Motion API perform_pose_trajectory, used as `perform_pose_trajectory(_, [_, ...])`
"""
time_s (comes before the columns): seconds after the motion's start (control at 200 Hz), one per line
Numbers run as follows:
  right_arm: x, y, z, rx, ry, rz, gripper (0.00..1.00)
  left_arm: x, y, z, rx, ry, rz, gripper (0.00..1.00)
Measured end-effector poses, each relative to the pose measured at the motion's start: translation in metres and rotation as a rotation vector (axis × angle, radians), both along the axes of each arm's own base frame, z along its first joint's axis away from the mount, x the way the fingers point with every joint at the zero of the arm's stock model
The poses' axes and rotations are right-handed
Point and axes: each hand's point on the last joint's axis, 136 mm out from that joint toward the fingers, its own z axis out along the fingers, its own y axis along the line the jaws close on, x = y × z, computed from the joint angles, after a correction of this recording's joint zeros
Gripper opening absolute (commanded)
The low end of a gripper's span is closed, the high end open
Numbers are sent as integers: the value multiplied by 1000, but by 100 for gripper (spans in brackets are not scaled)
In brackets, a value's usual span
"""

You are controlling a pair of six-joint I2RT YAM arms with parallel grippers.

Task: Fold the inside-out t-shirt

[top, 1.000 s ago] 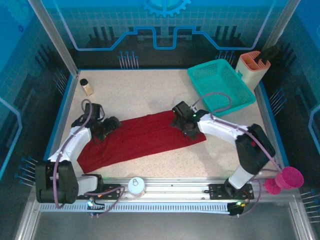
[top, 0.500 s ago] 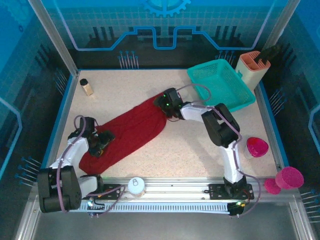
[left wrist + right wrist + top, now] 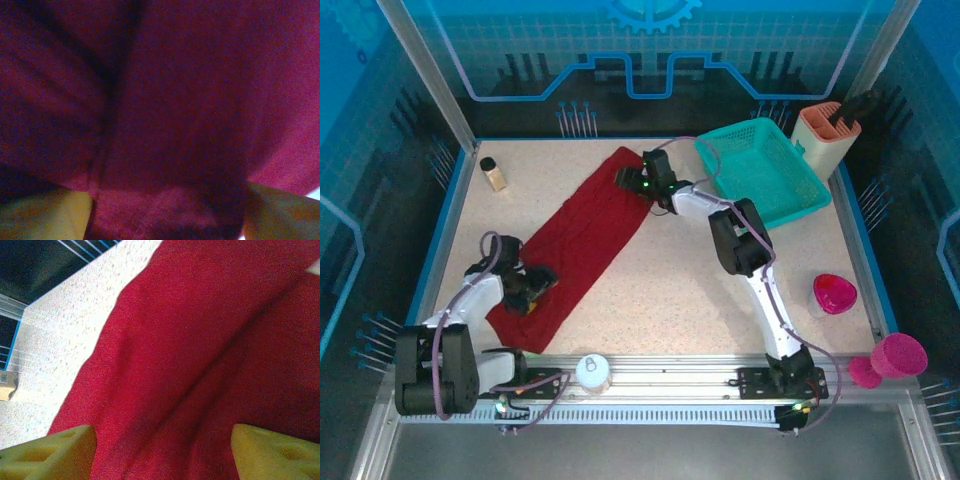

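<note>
Tabletop carrying the dark red inside-out t-shirt, lying as a long diagonal band from near-left corner toward the teal basket. Left gripper down on its near end, fingers apart, cloth bulging between. Right gripper on the far end, beside the basket, fingers likewise spread wide over red cloth.

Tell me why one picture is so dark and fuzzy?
Left wrist view: the shirt is very close to the lens, so it looks dark and blurry. Right wrist view: brighter, but the table glares white. Top view: sharp and evenly lit.
</note>
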Motion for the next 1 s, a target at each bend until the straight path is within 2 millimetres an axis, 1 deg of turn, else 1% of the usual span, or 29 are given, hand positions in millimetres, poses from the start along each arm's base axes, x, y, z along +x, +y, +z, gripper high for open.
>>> perform_pose_trajectory(0.115, [26,-15,2,27,-30,-15,73,1,-20,0,-4,1,-96,76])
perform_pose_trajectory(0.22, [44,-21,4,50,-44,-17,73,-1,-38,1,-21,1,-173,76])
perform_pose_trajectory(0.305, [55,-21,6,60,-52,-18,73,-4,-54,2,-39,2,-230,76])
perform_pose_trajectory(0.435, [66,-18,7,67,-69,-22,73,-12,-88,3,-66,21,-342,76])
perform_pose_trajectory(0.605, [75,-16,7,76,-91,-26,73,-19,-146,5,-96,68,-539,77])
perform_pose_trajectory(0.71, [81,-20,8,82,-100,-35,72,-20,-180,8,-111,78,-629,78])
perform_pose_trajectory(0.806, [86,-30,9,97,-93,-52,72,-22,-216,17,-143,61,-698,79])
perform_pose_trajectory(0.906, [92,-45,8,105,-91,-65,73,-26,-262,26,-225,30,-738,80])
perform_pose_trajectory(0.966, [94,-55,9,112,-94,-69,73,-33,-291,26,-286,33,-739,79])
perform_pose_trajectory(1.001, [93,-61,10,112,-88,-74,73,-37,-305,24,-313,41,-736,79])
